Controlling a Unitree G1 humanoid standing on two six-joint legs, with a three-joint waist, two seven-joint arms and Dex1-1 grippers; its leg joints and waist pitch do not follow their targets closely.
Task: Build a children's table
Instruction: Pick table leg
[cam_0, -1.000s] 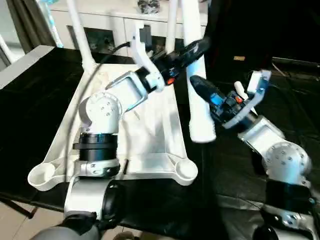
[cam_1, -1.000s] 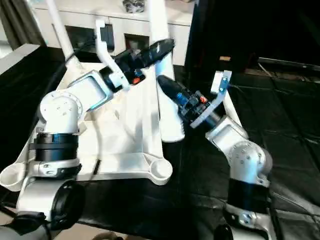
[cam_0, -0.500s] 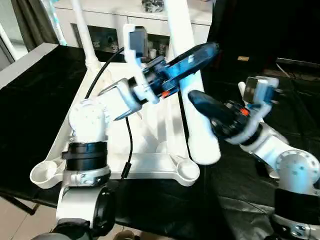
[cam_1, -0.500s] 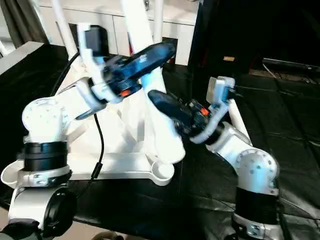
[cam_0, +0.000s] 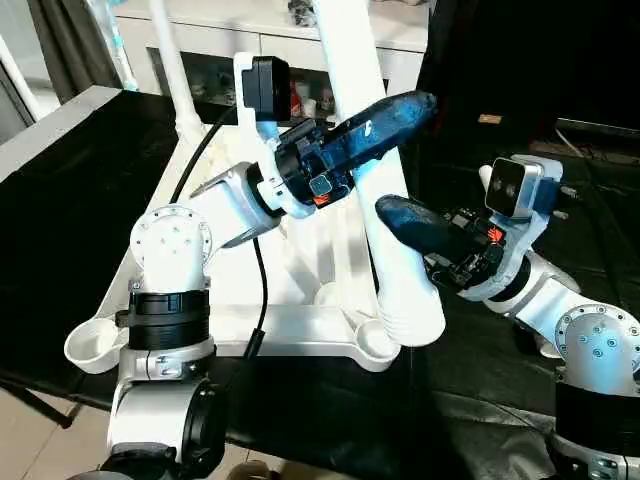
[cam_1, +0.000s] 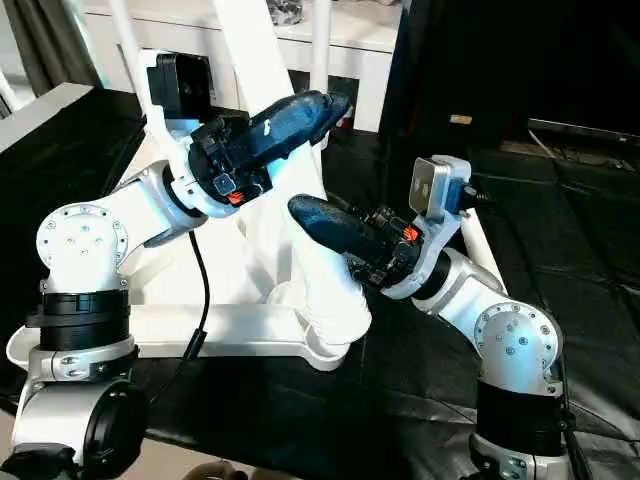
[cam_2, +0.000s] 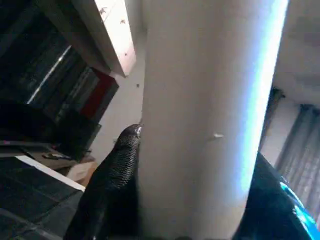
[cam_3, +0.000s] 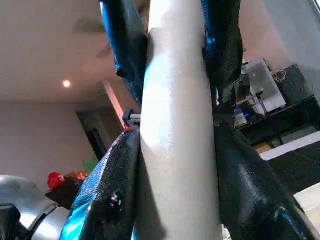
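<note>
The white tabletop (cam_0: 300, 322) lies underside up on the black table, with round sockets at its corners. A long white leg (cam_0: 398, 275) stands steeply tilted, its lower end at the near right socket (cam_0: 372, 340). My left gripper (cam_0: 385, 110) is shut on the leg high up; in the left wrist view a black finger (cam_2: 115, 175) presses the leg (cam_2: 200, 125). My right gripper (cam_0: 395, 225) is shut on the same leg lower down, its fingers (cam_3: 110, 190) hugging the leg (cam_3: 180, 125). Another leg (cam_0: 172, 70) stands upright in the far left socket, and one more (cam_1: 320, 40) rises at the far right.
A white cabinet with glass doors (cam_0: 215, 70) stands behind the table. The black cloth (cam_0: 60, 200) spreads left of the tabletop, and its near edge drops to the floor (cam_0: 30, 440). The near left socket (cam_0: 90, 345) holds nothing. A black cable (cam_0: 258, 300) hangs from my left forearm.
The held leg has tilted further and its lower end has come down to the near right socket. My left gripper has closed onto it. The head camera has also shifted.
</note>
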